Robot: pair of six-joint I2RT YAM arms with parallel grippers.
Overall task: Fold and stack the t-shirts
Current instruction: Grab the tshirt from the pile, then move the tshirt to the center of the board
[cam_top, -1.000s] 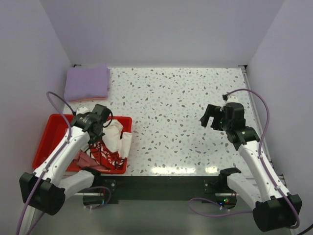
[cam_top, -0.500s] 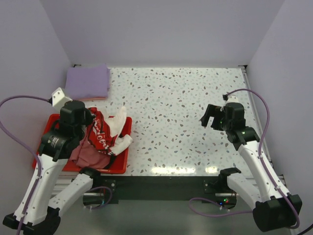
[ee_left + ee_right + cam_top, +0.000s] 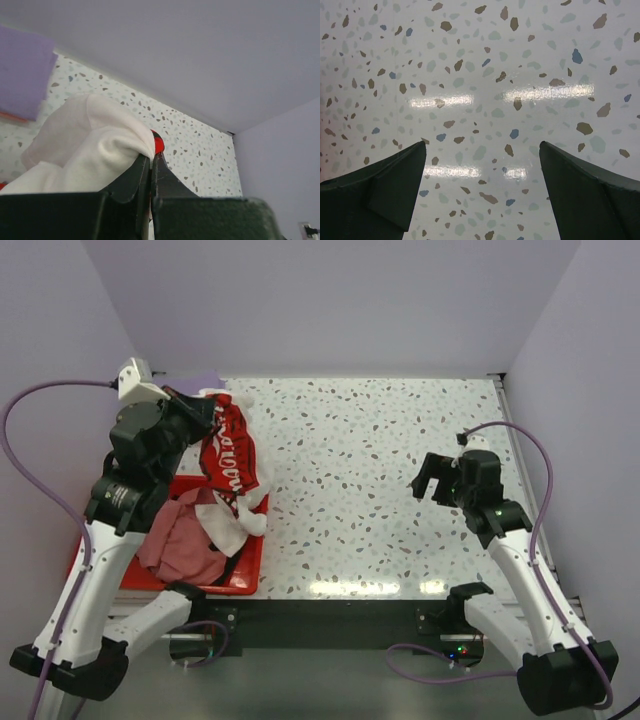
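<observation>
My left gripper (image 3: 207, 412) is shut on the cream-white t-shirt (image 3: 232, 465) with the red print and holds it high above the red tray (image 3: 250, 565); the cloth hangs down to the tray's right rim. In the left wrist view the jaws (image 3: 151, 159) pinch a white fold (image 3: 95, 150) with a bit of red showing. A pink t-shirt (image 3: 185, 545) lies in the tray, with a black one partly under it. The folded lavender t-shirt (image 3: 22, 75) at the far left corner is mostly hidden by my left arm in the top view. My right gripper (image 3: 430, 480) is open and empty over the speckled table (image 3: 485, 100).
Purple walls close in the table on the left, back and right. The tray sits at the near left edge. Cables loop beside both arms.
My left gripper has lifted the cream-white t-shirt up out of the tray and toward the back. The pink shirt stayed in the tray. The right arm has not moved.
</observation>
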